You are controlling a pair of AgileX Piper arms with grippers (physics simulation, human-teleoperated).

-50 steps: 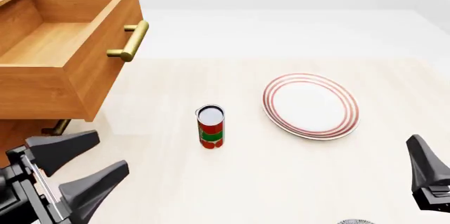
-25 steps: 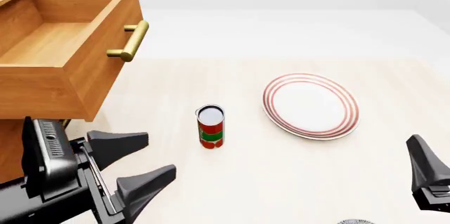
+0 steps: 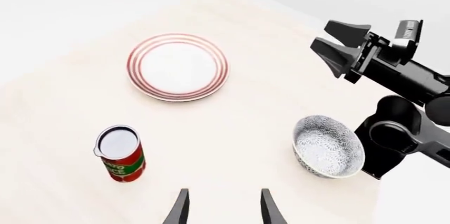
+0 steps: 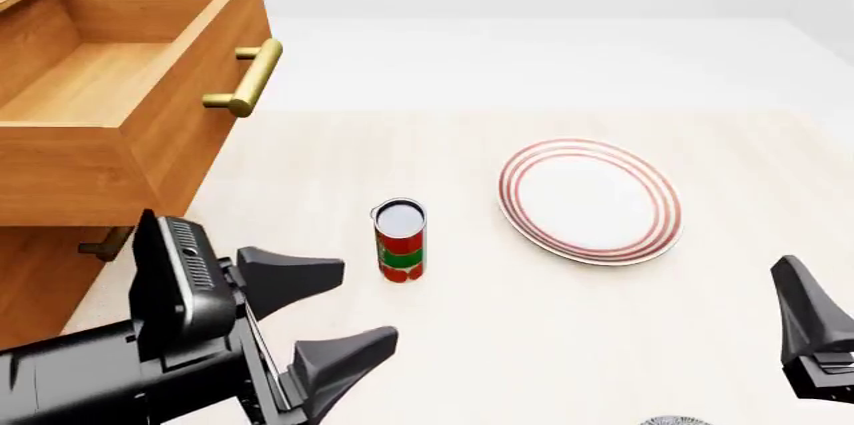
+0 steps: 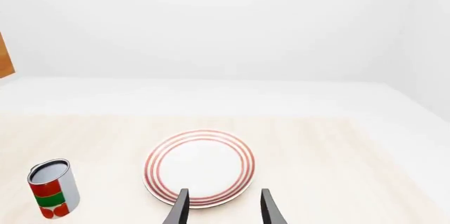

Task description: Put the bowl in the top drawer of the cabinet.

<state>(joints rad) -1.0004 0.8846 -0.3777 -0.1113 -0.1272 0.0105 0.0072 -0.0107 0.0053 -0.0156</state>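
Top drawer (image 4: 127, 95) of cabinet (image 4: 40, 275) already pulled open, nothing inside; bowl (image 3: 328, 146) not yet grasped, on bench (image 4: 534, 345) near right arm base; left end effector (image 4: 327, 315) spread wide, holding nothing; right end effector (image 5: 222, 208) parted, unladen; pick-up and placing left.

A flat round white plate ringed with thin red bands (image 4: 590, 200) is seen right of centre in the front view, lying on a pale wood-grain tabletop (image 4: 534, 335). A small upright cylindrical can with a red and green label and a silver top (image 4: 399, 241) is placed near the frame's centre, to the plate's left and apart from it.
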